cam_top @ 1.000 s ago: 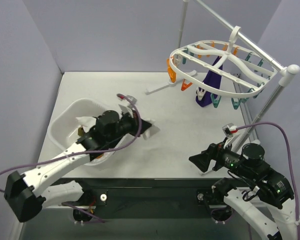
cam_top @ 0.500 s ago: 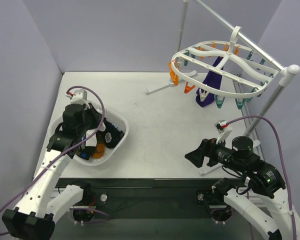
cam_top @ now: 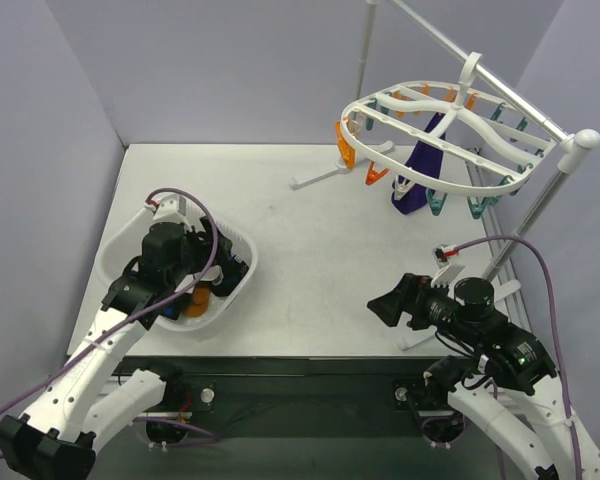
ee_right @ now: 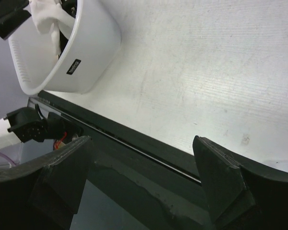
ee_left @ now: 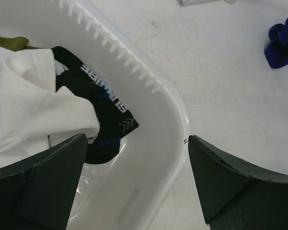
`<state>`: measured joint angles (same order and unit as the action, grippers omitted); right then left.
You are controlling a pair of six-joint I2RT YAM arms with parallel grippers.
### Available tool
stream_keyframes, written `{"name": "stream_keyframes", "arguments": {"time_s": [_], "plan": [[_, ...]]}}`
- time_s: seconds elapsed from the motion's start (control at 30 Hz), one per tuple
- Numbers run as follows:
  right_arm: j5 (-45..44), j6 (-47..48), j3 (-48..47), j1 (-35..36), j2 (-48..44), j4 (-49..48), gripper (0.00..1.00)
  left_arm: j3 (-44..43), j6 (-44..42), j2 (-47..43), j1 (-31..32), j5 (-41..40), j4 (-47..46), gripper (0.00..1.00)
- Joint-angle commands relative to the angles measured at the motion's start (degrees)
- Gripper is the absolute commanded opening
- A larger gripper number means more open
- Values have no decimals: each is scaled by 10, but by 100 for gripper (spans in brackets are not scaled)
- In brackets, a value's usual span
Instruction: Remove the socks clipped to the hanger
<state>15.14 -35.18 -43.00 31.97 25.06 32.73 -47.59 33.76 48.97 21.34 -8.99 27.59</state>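
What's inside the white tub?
White socks lie over a black sock with white print, and an olive bit peeks out behind them. Anything under the white pile is covered, and so is most of the bottom of the tub.

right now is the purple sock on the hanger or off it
On it: the dark purple sock dangles from the white oval hanger, top end up at the frame.

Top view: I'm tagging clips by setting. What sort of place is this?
Likely a robot test cell staged for laundry: plain purple walls around a white table, a clip hanger on a metal rack, a tub of socks.
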Motion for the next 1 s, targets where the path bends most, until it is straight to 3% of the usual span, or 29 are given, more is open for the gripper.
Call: {"name": "stream_keyframes", "arguments": {"time_s": [0.0,0.1,0.33,0.53,0.6,0.77,0.97], "plan": [[-33,-38,17,3,-16,-40,89,-23,29,-27,76,-122,-15,97],[-43,-47,24,3,-30,-40,96,-15,28,-48,88,-125,-29,97],[-67,-67,52,3,-41,-43,100,0,12,-39,125,2,-132,97],[-72,-101,99,3,-56,-88,100,21,-20,-5,297,5,-257,97],[-69,-110,127,3,-62,-120,100,62,-19,-4,344,27,-313,98],[-63,-136,186,4,-85,-181,100,185,37,-25,392,84,-495,97],[-44,-157,278,4,-113,-282,100,364,101,-103,432,74,-656,98]]}}
